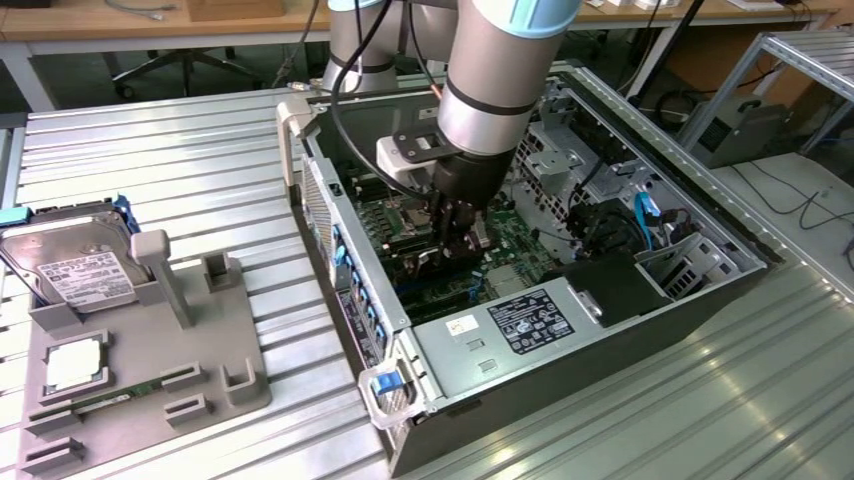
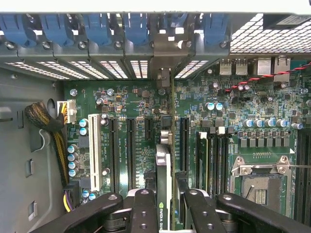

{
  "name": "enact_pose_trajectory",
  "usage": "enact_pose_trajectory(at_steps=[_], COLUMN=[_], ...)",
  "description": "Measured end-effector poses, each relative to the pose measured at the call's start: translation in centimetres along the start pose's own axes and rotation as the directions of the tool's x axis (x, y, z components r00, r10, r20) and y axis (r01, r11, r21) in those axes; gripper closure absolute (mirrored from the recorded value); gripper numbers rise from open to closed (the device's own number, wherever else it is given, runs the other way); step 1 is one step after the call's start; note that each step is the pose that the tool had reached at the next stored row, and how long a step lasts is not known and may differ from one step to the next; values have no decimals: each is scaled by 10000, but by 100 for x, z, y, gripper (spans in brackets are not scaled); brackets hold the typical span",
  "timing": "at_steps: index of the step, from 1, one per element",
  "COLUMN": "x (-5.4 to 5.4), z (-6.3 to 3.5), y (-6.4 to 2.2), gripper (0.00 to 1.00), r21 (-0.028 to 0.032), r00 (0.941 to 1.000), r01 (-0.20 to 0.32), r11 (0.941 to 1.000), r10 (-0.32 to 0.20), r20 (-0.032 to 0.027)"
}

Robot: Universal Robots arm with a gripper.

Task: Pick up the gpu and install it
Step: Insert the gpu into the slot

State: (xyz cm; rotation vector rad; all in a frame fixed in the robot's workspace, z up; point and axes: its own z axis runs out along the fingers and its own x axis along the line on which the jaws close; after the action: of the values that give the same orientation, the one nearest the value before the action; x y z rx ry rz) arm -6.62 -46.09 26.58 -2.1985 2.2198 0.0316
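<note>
The gpu (image 2: 164,170) shows edge-on in the wrist view as a thin upright card with a green logo near the fingers. Its metal end bracket (image 2: 163,75) reaches the rear slot openings of the computer case (image 1: 587,300). My gripper (image 2: 165,194) is shut on the gpu, one black finger on each face. In the exterior view the gripper (image 1: 454,235) is deep inside the open case, with the dark gpu (image 1: 447,258) just above the green motherboard (image 1: 514,225). I cannot tell whether the card sits in a slot.
Black expansion slots (image 2: 130,150), a white slot (image 2: 95,150) and the CPU socket (image 2: 257,182) flank the card. Blue latches (image 2: 136,26) line the case's rear. The power supply (image 1: 527,320) fills the case's near end. A grey fixture (image 1: 200,370) holds a hard drive (image 1: 74,265) and a memory stick (image 1: 94,403).
</note>
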Motion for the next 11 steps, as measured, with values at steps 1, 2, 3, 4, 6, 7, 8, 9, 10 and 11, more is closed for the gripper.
enact_pose_trajectory(at_steps=[1, 2, 3, 4, 6, 7, 8, 9, 10, 11], x=[0, 0, 0, 0, 0, 0, 0, 0, 0, 0], z=[0, 1, 1, 1, 1, 1, 1, 1, 1, 1], y=[0, 1, 1, 1, 1, 1, 1, 1, 1, 1], gripper=[74, 74, 74, 74, 74, 74, 74, 74, 74, 74], r21=[1, 1, 1, 0, 0, 0, 1, 1, 0, 1], r00=[10000, 10000, 10000, 10000, 10000, 10000, 10000, 10000, 10000, 10000], r01=[0, 0, 0, 0, 0, 0, 0, -1, 0, 0], r11=[10000, 10000, 10000, 10000, 10000, 10000, 10000, 10000, 10000, 10000], r10=[0, 0, 0, 0, 0, 0, 0, 1, 0, 0], r20=[1, 1, 1, 0, 1, 1, 1, 1, 1, 1])
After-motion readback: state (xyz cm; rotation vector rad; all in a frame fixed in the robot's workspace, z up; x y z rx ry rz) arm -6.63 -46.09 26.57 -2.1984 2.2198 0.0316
